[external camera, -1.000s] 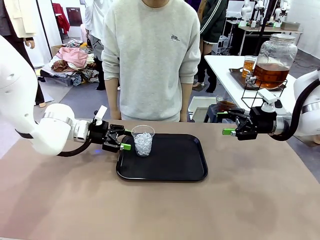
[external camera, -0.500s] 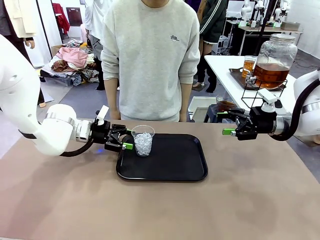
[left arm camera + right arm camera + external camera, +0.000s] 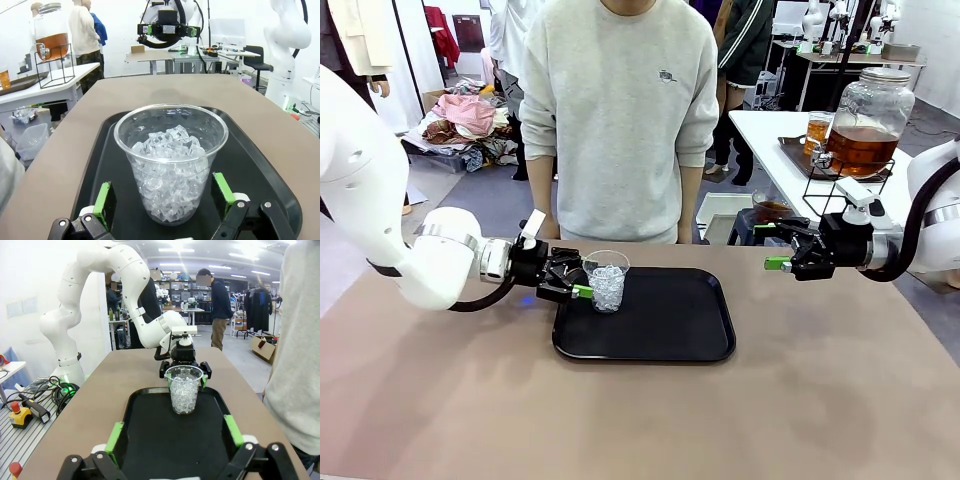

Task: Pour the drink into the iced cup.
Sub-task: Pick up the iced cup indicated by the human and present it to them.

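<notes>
The iced cup [image 3: 606, 280], a clear plastic cup full of ice cubes, stands upright at the back left of a black tray [image 3: 665, 335]. My left gripper [image 3: 584, 287] is open, and its green pads [image 3: 104, 202] flank the base of the iced cup [image 3: 170, 155] with a small gap on each side. My right gripper [image 3: 778, 248] hovers open and empty over the table's right side, pointing at the iced cup [image 3: 184, 389] across the tray [image 3: 150, 440]. The amber drink [image 3: 860, 145] sits in a large glass dispenser jar on a side table at the right.
A person in a grey sweatshirt [image 3: 625, 110] stands at the far edge, right behind the tray. A small glass of amber liquid [image 3: 818, 130] stands by the jar on its wire stand [image 3: 840, 190]. Bare brown tabletop [image 3: 620, 420] lies in front of the tray.
My left gripper has slid right along the table, so its open fingers now stand on either side of the iced cup. The right arm has stayed still.
</notes>
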Robot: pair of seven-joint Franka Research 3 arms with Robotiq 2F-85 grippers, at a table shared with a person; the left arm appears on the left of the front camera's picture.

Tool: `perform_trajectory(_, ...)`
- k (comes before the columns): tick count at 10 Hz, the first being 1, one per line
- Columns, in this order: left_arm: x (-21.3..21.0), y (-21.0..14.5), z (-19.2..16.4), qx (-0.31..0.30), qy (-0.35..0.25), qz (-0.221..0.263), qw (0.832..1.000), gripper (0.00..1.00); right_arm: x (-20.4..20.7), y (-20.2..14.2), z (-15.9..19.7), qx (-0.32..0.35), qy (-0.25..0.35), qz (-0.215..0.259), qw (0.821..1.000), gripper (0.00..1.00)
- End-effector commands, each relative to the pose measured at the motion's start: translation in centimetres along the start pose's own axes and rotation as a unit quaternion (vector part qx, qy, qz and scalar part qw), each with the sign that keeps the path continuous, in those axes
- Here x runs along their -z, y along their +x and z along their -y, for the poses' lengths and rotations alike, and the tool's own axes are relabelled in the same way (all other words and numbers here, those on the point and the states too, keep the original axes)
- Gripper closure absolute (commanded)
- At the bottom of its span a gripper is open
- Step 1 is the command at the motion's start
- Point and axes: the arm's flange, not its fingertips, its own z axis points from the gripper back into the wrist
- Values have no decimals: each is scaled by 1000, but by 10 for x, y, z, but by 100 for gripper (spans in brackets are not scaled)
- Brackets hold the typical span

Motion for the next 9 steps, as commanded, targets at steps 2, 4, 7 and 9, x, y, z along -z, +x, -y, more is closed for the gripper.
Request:
perform_trajectory(2, 13, 2, -6, -17, 5, 8, 1000, 0, 1, 3, 3, 2, 2, -3, 1000, 0)
perform_trajectory(4, 19, 3, -5, -28, 2, 9, 1000, 0, 1, 3, 3, 2, 2, -3, 1000, 0)
perform_trajectory(7, 29, 4, -1, -39, -6, 8, 999, 0, 1, 3, 3, 2, 2, -3, 1000, 0)
perform_trajectory(9, 35, 3, -1, -37, -8, 6, 999, 0, 1, 3, 3, 2, 2, -3, 1000, 0)
